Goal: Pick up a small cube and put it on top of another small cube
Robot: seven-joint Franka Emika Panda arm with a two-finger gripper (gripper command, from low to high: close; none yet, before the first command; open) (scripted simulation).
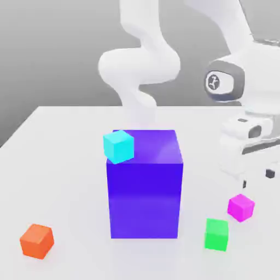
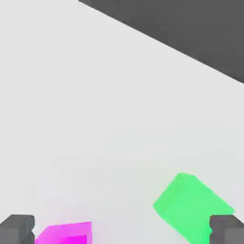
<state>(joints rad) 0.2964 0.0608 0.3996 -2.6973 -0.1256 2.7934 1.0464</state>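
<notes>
A white robot arm (image 1: 143,60) reaches over a pale desk (image 1: 60,164) scattered with coloured cubes, its hand hanging at the exterior view's right, above the far side of the pink cube (image 1: 241,207). The fingers (image 2: 17,228) stand released and wide apart, grasping nothing; in the hand view their two dark tips sit at opposite sides with the pink cube and part of the green cube between them. From that camera the pink cube (image 2: 66,233) lies just beside one fingertip and the green cube (image 2: 190,206) near the other, neither touched.

The pink cube rests on the desk toward the exterior view's right, below the hand and not lifted. The green cube (image 1: 216,234) sits just beside it, nearer the camera and slightly to the exterior view's left, the two apart by a narrow gap. Both are flat on the desk.

A large blue-violet block (image 1: 145,188) dominates the middle of the desk, standing upright. A small cyan cube (image 1: 118,146) shows at the block's upper corner on the exterior view's left, tilted; whether it rests on the block or sits behind it cannot be told. An orange cube (image 1: 37,240) lies alone at the exterior view's left, well apart from the others. The backdrop beyond the desk's far edge is plain grey.
</notes>
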